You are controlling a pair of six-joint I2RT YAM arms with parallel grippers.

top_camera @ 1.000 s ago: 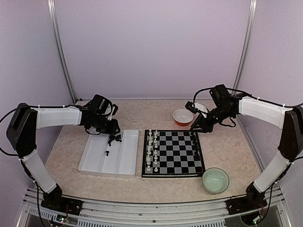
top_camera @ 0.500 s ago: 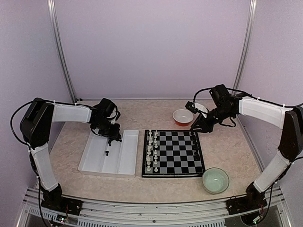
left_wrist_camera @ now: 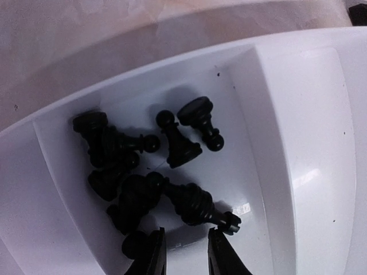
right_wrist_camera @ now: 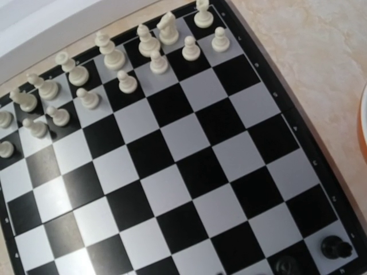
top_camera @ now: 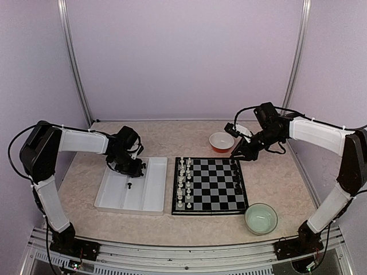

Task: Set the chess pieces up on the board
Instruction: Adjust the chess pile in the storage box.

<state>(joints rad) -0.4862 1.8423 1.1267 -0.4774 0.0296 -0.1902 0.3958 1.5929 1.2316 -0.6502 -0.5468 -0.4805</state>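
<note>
Top: left tool (top_camera: 137, 168) in white partitioned plastic tray (top_camera: 152, 196), beside flat black-and-white checkered board (top_camera: 210, 184); right tool (top_camera: 237, 154) over board's far corner, grip can't tell.
Left wrist: tiny black plastic chess pieces (left_wrist_camera: 135, 200) heaped, toppled, in one compartment; tool tips parted, empty. Likely light, hard, slick: pinch mid-body.
Right wrist: white pieces (right_wrist_camera: 113, 58) and two black pieces (right_wrist_camera: 335, 247) stand on board.

The board (top_camera: 210, 185) lies on the table (top_camera: 275, 172), right of centre. The tray (top_camera: 150, 189) lies just beside it on the left. One set of chess pieces (top_camera: 183, 182) stands along the two leftmost files of the board. A few further pieces (top_camera: 236, 173) stand along its right edge. Loose pieces (left_wrist_camera: 143, 172) lie heaped in the far end of one tray compartment. The far bowl (top_camera: 221, 141) sits behind the board's far right corner. The near bowl (top_camera: 261, 218) sits at its near right corner.
</note>
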